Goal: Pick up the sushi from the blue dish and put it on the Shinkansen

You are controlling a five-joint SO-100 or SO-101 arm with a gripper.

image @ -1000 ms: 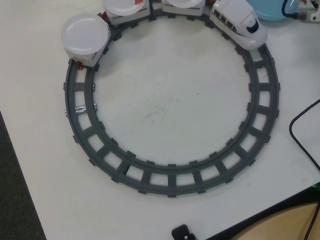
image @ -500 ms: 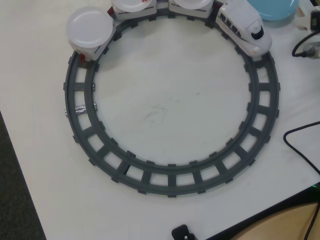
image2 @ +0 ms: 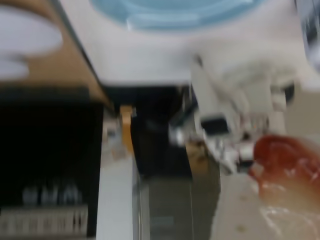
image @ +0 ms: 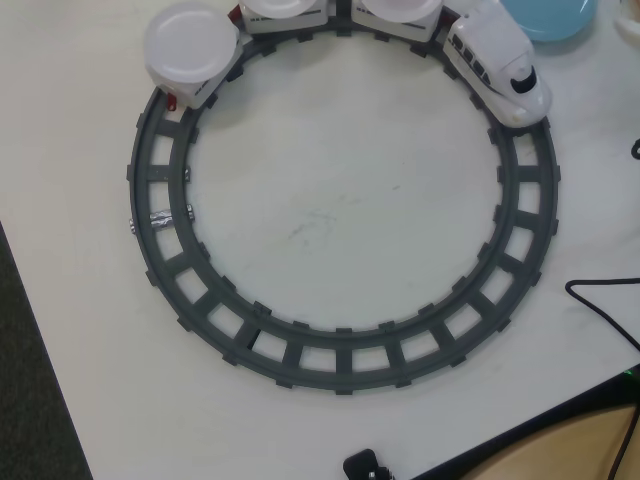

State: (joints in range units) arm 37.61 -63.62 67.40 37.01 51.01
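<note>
The wrist view is badly blurred. At its lower right the sushi (image2: pixel 286 159), red-orange on top, sits against a pale finger (image2: pixel 240 210) of my gripper (image2: pixel 280 175), which looks shut on it. The blue dish (image2: pixel 170 12) lies along the top edge of that view, with nothing visible on it. In the overhead view only part of the blue dish (image: pixel 550 20) shows, at the top right, and the gripper is almost out of frame. The Shinkansen (image: pixel 498 62) rides the track at the upper right, its nose pointing down-right. Behind it come cars topped with round white plates (image: pixel 190 43).
The grey ring track (image: pixel 340 360) fills the middle of the white table. A black cable (image: pixel 600 300) curls in from the right edge. The table's edge (image: pixel 45 350) runs diagonally at the lower left, with dark floor beyond. A small black object (image: pixel 365 466) sits at the bottom edge.
The train has rolled clockwise along the track, nose lower and plate cars shifted right. The arm parts at the top right have almost left the overhead view, and the cable has shifted.
</note>
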